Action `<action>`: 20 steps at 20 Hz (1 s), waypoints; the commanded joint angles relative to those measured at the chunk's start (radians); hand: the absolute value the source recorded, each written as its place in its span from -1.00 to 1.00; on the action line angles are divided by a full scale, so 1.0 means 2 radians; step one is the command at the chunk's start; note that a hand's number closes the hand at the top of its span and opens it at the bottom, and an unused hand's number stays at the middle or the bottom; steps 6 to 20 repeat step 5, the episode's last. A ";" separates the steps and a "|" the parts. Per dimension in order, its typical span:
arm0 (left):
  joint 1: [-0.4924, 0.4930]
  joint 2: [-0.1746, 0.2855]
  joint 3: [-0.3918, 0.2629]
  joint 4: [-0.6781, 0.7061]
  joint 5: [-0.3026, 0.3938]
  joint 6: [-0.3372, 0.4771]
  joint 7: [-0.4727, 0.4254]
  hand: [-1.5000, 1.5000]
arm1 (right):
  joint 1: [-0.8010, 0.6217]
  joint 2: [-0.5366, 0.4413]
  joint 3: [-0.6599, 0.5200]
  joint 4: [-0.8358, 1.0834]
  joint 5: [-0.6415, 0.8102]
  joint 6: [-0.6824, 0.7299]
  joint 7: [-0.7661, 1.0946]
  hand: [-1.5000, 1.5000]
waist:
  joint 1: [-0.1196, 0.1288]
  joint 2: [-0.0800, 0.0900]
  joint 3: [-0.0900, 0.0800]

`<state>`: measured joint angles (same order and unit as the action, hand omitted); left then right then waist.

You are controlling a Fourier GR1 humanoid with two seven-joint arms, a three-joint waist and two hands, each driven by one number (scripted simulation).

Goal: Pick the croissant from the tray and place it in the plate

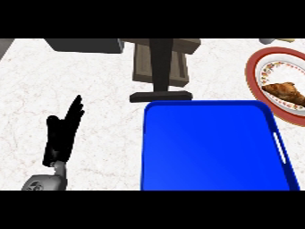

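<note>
Handle golden-brown croissant (286, 92) on red-rimmed round plate (252, 71) as light, crumbly; grip across thick middle; note black left hand (60, 133) straight-fingered, empty.

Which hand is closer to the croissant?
Cannot say: only the left hand shows, resting open left of the blue tray, far from the croissant on the plate. The right hand is out of view.

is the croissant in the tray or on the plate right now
On the plate. The croissant lies on the plate's patterned centre, to the right of the blue tray.
</note>
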<state>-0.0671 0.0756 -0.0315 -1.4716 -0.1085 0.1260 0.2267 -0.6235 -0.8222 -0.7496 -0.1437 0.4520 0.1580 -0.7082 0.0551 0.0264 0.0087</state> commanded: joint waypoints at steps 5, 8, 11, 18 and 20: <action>-0.001 -0.002 0.002 0.012 0.002 -0.002 -0.017 0.00 | 0.007 -0.011 0.000 0.001 0.002 -0.019 0.012 -1.00 | 0.005 0.002 0.001; -0.001 -0.002 0.002 0.012 0.002 -0.002 -0.017 0.00 | 0.007 -0.011 0.000 0.001 0.002 -0.019 0.012 -1.00 | 0.005 0.002 0.001; -0.001 -0.002 0.002 0.012 0.002 -0.002 -0.017 0.00 | 0.007 -0.011 0.000 0.001 0.002 -0.019 0.012 -1.00 | 0.005 0.002 0.001; -0.001 -0.002 0.002 0.012 0.002 -0.002 -0.017 0.00 | 0.007 -0.011 0.000 0.001 0.002 -0.019 0.012 -1.00 | 0.005 0.002 0.001; -0.001 -0.002 0.002 0.012 0.002 -0.002 -0.017 0.00 | 0.007 -0.011 0.000 0.001 0.002 -0.019 0.012 -1.00 | 0.005 0.002 0.001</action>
